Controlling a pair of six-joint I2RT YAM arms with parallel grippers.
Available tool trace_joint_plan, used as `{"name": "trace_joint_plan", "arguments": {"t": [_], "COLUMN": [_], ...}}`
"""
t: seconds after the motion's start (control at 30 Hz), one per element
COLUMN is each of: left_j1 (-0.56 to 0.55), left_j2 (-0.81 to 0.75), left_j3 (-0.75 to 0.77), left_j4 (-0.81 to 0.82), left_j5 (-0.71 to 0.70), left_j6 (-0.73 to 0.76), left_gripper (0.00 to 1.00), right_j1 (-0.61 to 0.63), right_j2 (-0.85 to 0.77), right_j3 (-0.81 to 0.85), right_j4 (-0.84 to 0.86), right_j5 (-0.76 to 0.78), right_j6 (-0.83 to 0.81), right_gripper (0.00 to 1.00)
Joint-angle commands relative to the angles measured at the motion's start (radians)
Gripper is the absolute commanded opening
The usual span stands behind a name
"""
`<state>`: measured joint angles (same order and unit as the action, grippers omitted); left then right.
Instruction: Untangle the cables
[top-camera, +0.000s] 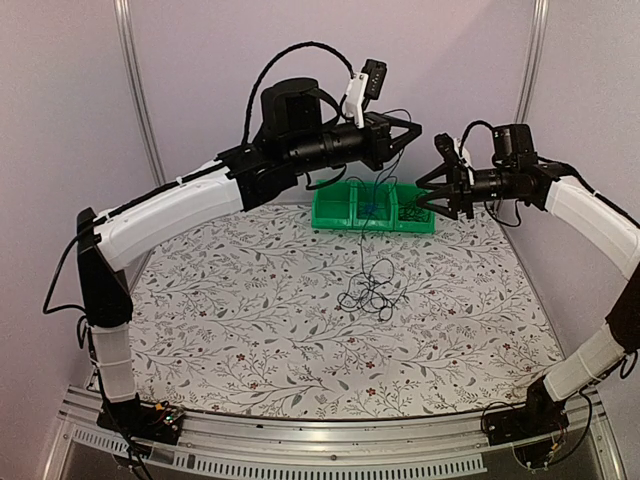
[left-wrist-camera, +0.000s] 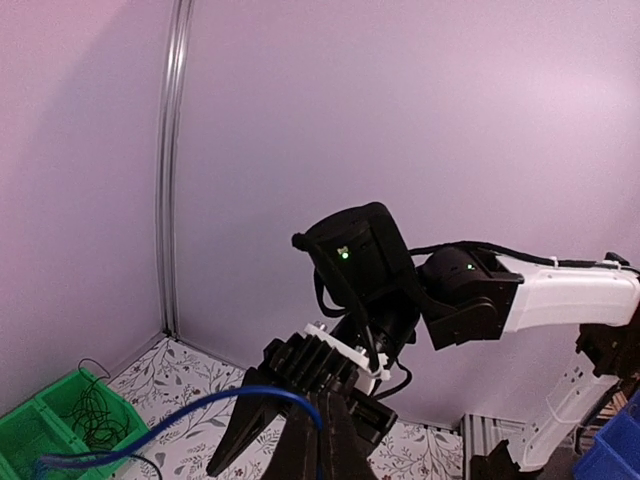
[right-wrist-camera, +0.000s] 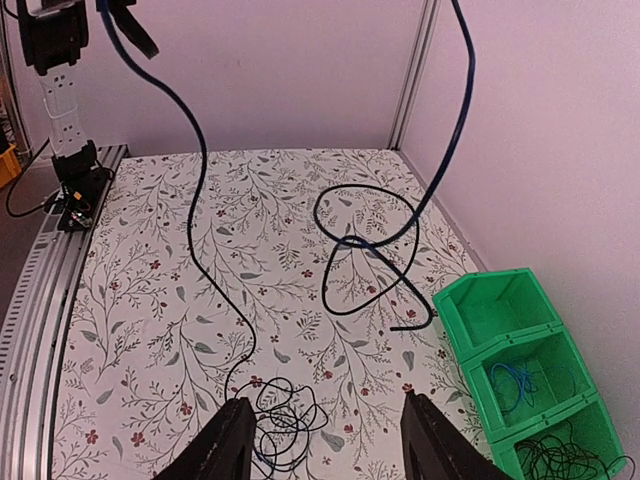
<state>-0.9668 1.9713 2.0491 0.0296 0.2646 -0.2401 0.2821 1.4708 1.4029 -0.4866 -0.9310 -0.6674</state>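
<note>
The cables form a small loose tangle (top-camera: 370, 292) of thin black and blue wire on the flowered table, also seen low in the right wrist view (right-wrist-camera: 280, 422). My left gripper (top-camera: 413, 132) is raised high over the back of the table. Its fingers (left-wrist-camera: 322, 415) are shut on a blue cable (left-wrist-camera: 204, 402). That strand hangs down toward the tangle (top-camera: 362, 240). A free blue length (right-wrist-camera: 462, 100) dangles and curls into a loop (right-wrist-camera: 370, 250) above the table. My right gripper (top-camera: 420, 195) hovers by the green bin, open and holding nothing (right-wrist-camera: 330, 440), above the tangle.
A green three-compartment bin (top-camera: 340, 215) stands at the back of the table; its rim (right-wrist-camera: 500, 285) shows at right. One compartment holds a blue cable (right-wrist-camera: 515, 380), another black cable (right-wrist-camera: 560, 455). A purple wall rises behind, and a metal rail (right-wrist-camera: 40, 300) runs along the table's near edge.
</note>
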Motion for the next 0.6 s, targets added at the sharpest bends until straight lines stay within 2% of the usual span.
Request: {"name": "trace_joint_plan", "arguments": {"t": [0.0,0.37,0.57], "left_j1": [-0.004,-0.009,-0.011], "left_j2": [-0.015,-0.002,0.004], "left_j3": [0.032,0.046,0.058], "left_j4": [-0.002,-0.003,-0.008], "left_j5": [0.018,0.027,0.027], "left_j6": [-0.009,-0.013,-0.012], "left_gripper": [0.00,0.00,0.00], "right_j1": [0.025,0.029,0.027], "right_j2": [0.033,0.055,0.042], "right_j3": [0.017,0.008,0.037], "right_j4": [0.039,0.111,0.030], "right_j5": [-0.015,0.050,0.038], "right_j6": [0.009,0.058,0.018], "right_gripper": [0.54,0.51,0.44]}}
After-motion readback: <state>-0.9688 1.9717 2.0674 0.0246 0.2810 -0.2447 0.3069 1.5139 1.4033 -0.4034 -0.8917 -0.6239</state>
